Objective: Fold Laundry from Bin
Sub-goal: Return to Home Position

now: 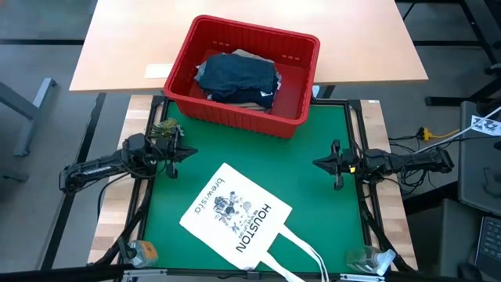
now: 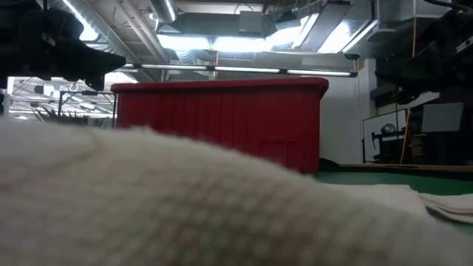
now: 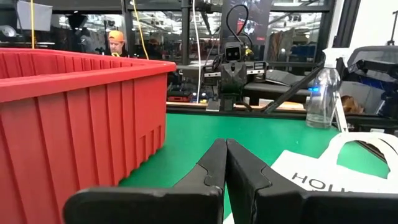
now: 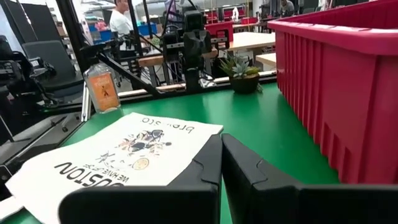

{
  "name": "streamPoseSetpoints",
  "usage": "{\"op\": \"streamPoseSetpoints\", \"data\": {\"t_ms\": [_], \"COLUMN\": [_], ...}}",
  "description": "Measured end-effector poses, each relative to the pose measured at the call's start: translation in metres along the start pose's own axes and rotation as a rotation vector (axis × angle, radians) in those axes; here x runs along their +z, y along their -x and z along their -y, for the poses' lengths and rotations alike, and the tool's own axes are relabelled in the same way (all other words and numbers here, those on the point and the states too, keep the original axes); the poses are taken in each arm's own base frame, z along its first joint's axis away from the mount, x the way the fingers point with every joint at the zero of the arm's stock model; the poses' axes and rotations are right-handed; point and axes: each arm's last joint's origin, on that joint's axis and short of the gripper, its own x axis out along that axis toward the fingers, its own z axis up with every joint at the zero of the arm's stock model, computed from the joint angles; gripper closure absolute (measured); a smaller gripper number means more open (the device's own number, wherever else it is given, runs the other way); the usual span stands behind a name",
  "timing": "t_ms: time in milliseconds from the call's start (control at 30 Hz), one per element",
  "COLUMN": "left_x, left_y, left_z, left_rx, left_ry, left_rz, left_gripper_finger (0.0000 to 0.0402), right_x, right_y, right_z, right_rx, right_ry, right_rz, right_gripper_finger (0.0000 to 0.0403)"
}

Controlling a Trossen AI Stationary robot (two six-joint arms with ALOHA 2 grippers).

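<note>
Already placed: the laundry (image 1: 239,78) lies as a folded stack inside the bin (image 1: 258,30), with a dark navy piece on top and paler cloth peeking out at the stack's far edge.
Bin's place: at the far edge of the green mat (image 1: 313,211), reaching onto the pale wooden surface (image 1: 117,47) behind it.
Left hand: the left hand (image 1: 184,153) is held well above the mat's left side, near the bin's front corner but apart from it; its fingers are pressed together and hold nothing.
Right hand: the right hand (image 1: 319,164) mirrors it on the mat's right side, fingers likewise together and empty.
Between them: a white tote bag (image 1: 235,215) lies flat on the mat, touched by neither hand.
Stage, as I judge it: the folding looks finished and both arms look parked.
How the cloth will handle: probably light, soft and limp; a pinch at one point would likely drag only the top layer and spoil the folds.
Where to take hold: at a folded edge, both hands sliding under opposite sides of the stack.
Bin itself: it looks like stiff plastic and is best gripped at the rim.
</note>
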Motion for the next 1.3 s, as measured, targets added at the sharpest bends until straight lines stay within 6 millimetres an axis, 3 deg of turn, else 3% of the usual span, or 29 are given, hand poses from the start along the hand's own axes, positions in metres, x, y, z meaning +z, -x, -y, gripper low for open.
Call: {"op": "streamPoseSetpoints", "data": {"t_ms": [433,1300], "left_x": [0.0,0.001], "left_y": [0.0,-0.001], "left_z": [0.001,0.021], "left_rx": [-0.007,-0.201], "left_ry": [-0.001,0.008], "left_rz": [0.002,0.008], "left_gripper_finger": [0.04,0.04], "right_x": [0.0,0.006], "right_y": [0.0,0.005], "right_z": [0.0,0.0], "right_rx": [0.0,0.01], "right_ry": [-0.001,-0.017], "right_rz": [-0.001,0.078], "right_gripper_finger": [0.0393,0.0393]}}
